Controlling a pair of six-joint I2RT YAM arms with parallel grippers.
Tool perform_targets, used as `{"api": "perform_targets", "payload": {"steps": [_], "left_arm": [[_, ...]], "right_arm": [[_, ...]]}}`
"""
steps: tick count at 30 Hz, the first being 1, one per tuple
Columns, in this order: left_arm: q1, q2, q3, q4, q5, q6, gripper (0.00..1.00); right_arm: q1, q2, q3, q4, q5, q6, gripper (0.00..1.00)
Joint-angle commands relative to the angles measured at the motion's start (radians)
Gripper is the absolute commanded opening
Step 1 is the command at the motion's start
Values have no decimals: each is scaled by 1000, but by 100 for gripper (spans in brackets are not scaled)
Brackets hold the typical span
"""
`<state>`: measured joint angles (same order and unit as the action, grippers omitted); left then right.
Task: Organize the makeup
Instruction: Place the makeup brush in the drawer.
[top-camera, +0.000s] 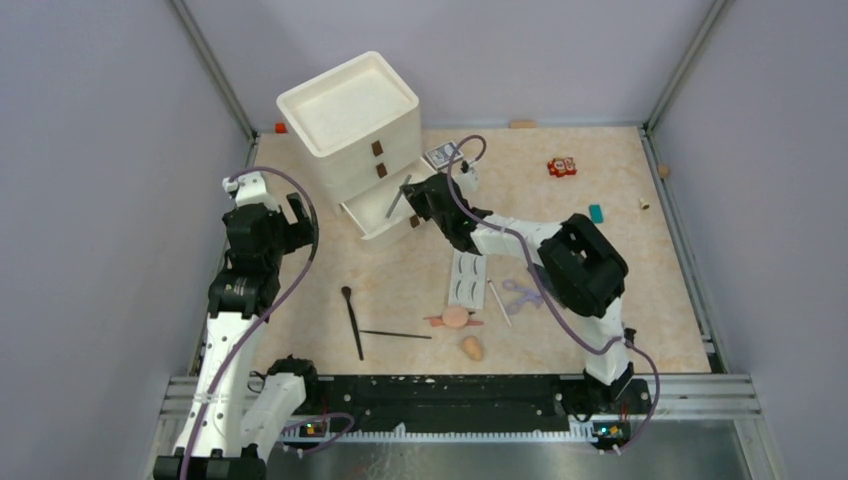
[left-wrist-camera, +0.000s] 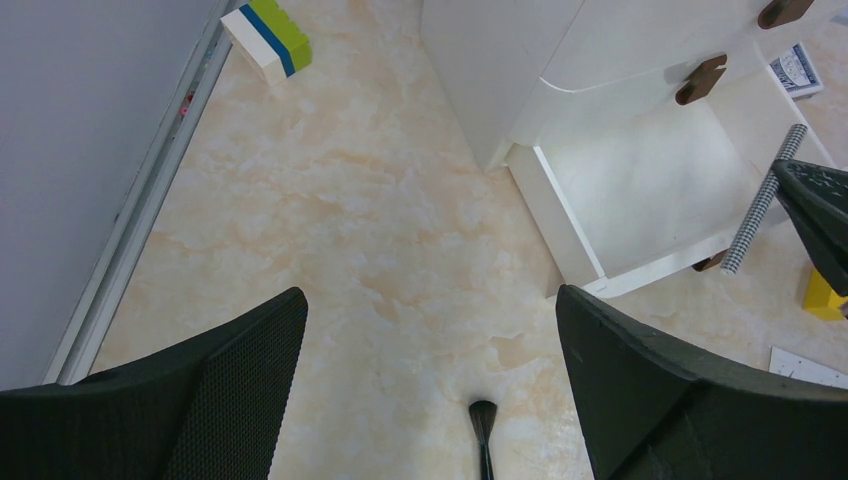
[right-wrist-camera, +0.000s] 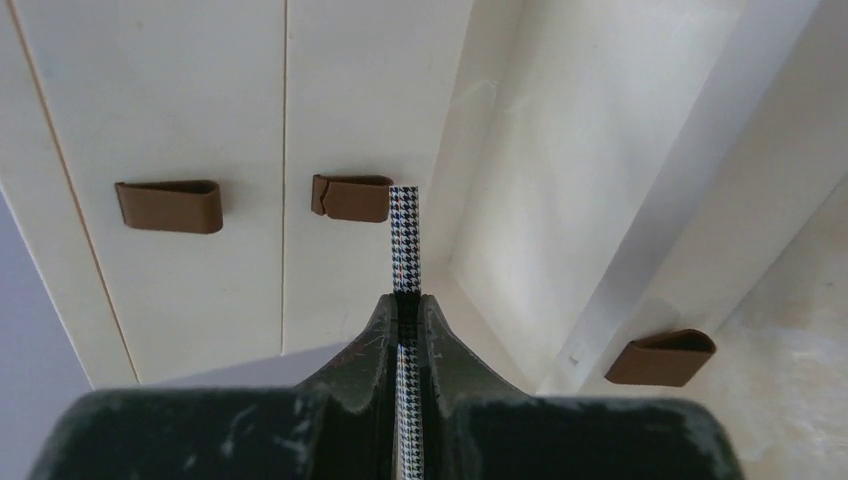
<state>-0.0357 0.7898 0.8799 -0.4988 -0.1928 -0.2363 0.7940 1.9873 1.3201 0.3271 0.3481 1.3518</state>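
My right gripper (top-camera: 418, 203) is shut on a thin houndstooth-patterned pencil (top-camera: 399, 196) and holds it over the open bottom drawer (top-camera: 372, 218) of the white drawer unit (top-camera: 350, 105). In the right wrist view the pencil (right-wrist-camera: 404, 235) sticks out beyond the closed jaws (right-wrist-camera: 406, 305), with a closed drawer's front (right-wrist-camera: 560, 170) just behind. My left gripper (top-camera: 286, 214) is open and empty to the left of the unit. On the table lie a white false-eyelash card (top-camera: 467, 278), a purple curler (top-camera: 522, 295), a peach puff (top-camera: 455, 318), a peach sponge (top-camera: 472, 348) and black brushes (top-camera: 352, 320).
A blue-grey patterned card box (top-camera: 440, 155) lies behind the right gripper. A red block (top-camera: 561, 167) and a teal block (top-camera: 596, 213) sit at the right. In the left wrist view a yellow-green, blue and white block (left-wrist-camera: 268, 35) lies by the left wall, and a brush tip (left-wrist-camera: 483, 415) lies between the fingers.
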Motion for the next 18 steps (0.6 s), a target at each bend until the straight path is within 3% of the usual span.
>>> {"api": "perform_targets", "payload": {"steps": [1,2,3,4,5,14,18], "left_arm": [[0,-10,4,29,-1,-1,99],[0,-12,4,28,0,-1,99],[0,-12,4,29,1,-1,99],[0,-11,4,29,1,-1,99],[-1,-11,5,29,3,-1,99],[0,-10,4,31,13,0,99],[-1,-13,3,32,12,0,99]], "right_arm": [[3,82,128,-13,35,193,0],[3,102,144,-15,35,202,0],[3,-13,157,-14,35,208,0],[3,118,166,-9,37,212,0],[3,146,176,-9,40,216,0],[-2,184,176,33,61,176,1],[-2,173,170,31,77,137,11]]}}
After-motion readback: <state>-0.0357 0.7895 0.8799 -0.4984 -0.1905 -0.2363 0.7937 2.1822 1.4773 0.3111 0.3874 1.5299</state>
